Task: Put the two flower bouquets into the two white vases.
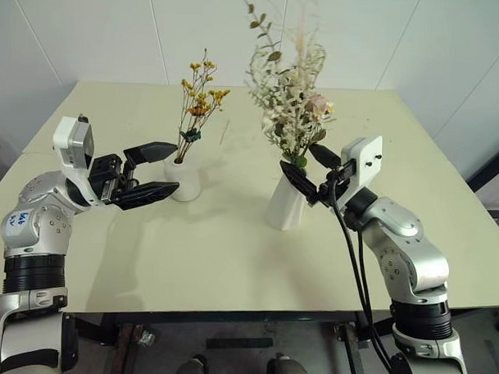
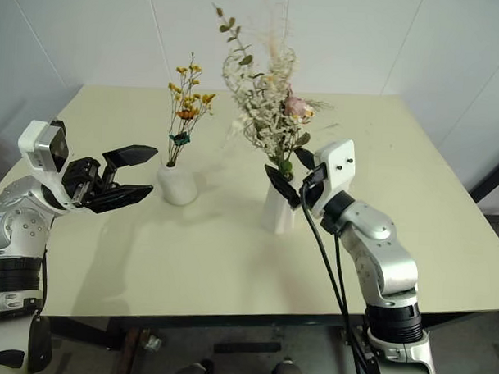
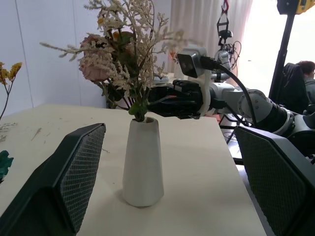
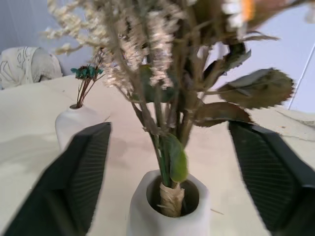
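A thin sprig of yellow-orange blossoms [image 1: 199, 95] stands upright in the short round white vase [image 1: 184, 178] at mid-table. The fuller bouquet [image 1: 292, 98] of pale dried flowers, greenery and a pink rose stands in the taller tapered white vase [image 1: 287, 201], its twine-bound stems [image 4: 171, 199] down in the mouth. My left gripper [image 1: 152, 172] hangs open just left of the round vase, fingers apart, nothing between them. My right gripper [image 1: 313, 169] is open at the tall vase's rim, one finger on each side of the stems, not touching them.
The vases stand on a pale green table [image 1: 230, 260] against a white wall. A few dried scraps [image 1: 224, 135] lie behind the vases. In the left wrist view, stands and a seated person [image 3: 305, 78] show beyond the table's far side.
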